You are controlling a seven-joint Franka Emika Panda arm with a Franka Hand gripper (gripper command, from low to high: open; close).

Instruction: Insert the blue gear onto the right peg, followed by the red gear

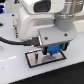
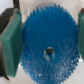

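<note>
1. The white worktop [image 1: 10, 60] carries a silver plate with black border [image 1: 35, 59].
2. The hand [image 1: 54, 49] hangs just above that plate, clenched on the blue gear [image 2: 49, 47].
3. In the wrist view, green pads [image 2: 11, 42] press opposite toothed edges; the gear's flat face and centre hole face the camera.

You're looking at a robotics lab or test bench, not a home or shop. A white industrial arm [image 1: 42, 17] w/ a black cable [image 1: 12, 40] running off it is filling most of the exterior view. It's hanging over a plain white worktop [image 1: 72, 70] that's carrying a silver plate w/ black border [image 1: 35, 60], i.e. a purpose-made test fixture. No household stuff is showing. Background is sitting too blurred to read.
</note>
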